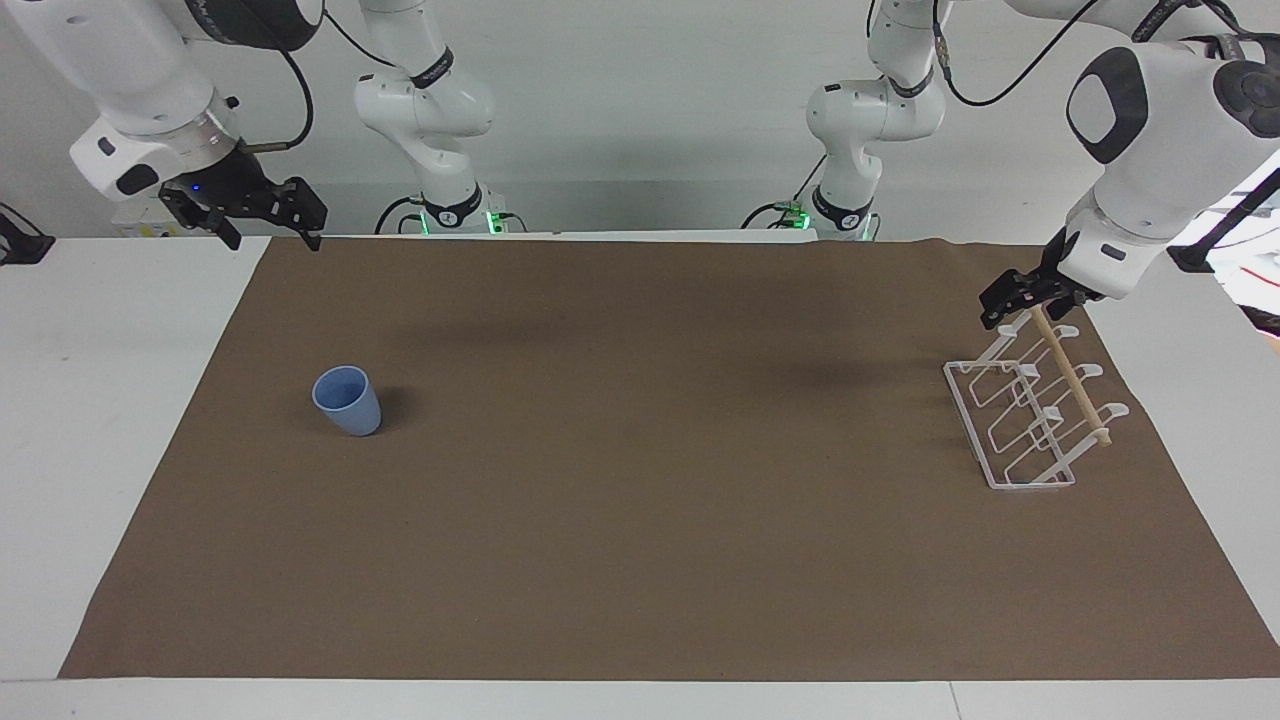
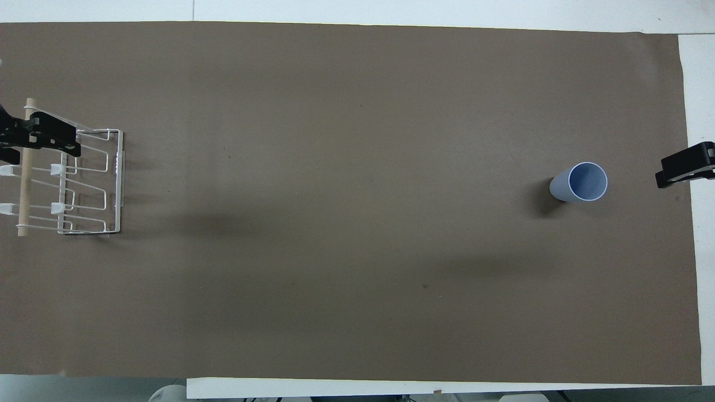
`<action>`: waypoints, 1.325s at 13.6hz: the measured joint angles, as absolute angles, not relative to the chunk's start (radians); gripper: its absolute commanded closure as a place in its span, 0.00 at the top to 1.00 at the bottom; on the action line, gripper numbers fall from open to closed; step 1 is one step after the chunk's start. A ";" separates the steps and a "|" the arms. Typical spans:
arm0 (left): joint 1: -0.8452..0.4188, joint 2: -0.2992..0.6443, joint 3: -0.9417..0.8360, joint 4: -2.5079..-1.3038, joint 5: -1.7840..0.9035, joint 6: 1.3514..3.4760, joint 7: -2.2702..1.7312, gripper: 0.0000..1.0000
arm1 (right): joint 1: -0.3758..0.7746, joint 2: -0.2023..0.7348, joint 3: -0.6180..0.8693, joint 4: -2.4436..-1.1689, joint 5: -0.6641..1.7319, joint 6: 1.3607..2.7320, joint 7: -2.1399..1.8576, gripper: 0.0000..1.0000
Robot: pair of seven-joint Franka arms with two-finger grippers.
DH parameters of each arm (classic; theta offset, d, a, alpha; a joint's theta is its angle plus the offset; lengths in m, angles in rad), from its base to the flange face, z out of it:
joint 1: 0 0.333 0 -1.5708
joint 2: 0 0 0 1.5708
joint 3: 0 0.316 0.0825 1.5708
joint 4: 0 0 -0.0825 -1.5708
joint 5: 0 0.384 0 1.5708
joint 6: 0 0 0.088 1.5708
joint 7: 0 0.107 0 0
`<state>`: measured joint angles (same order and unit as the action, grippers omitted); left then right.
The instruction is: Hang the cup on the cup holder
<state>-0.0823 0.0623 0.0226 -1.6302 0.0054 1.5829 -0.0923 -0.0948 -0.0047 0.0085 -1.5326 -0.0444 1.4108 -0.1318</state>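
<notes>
Right arm raised, right hand [image 1: 268, 226] open and empty, left arm raised too, left hand [image 1: 1012, 305] open.

In the overhead view the left gripper [image 2: 33, 138] is cut by the picture's edge over the cup holder [image 2: 114, 184], and only a black tip of the right gripper [image 2: 684, 172] enters at the other edge. Whether the left gripper touches the holder's wooden dowel [image 1: 1070, 377] cannot be told from either view. The desk [image 1: 100, 400] runs out of frame at both ends
</notes>
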 measured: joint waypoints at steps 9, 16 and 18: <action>-0.082 0.062 0.023 -1.630 0.005 1.583 -0.092 1.00 | -0.213 0.132 0.003 -1.821 -0.042 1.873 -0.324 0.98; -0.082 0.062 0.023 -1.630 0.005 1.583 -0.092 1.00 | -0.203 0.170 0.008 -1.987 -0.038 2.035 -0.324 0.87; -0.082 0.062 0.023 -1.630 0.005 1.583 -0.092 1.00 | -0.203 0.169 0.009 -2.008 -0.036 2.043 -0.324 0.79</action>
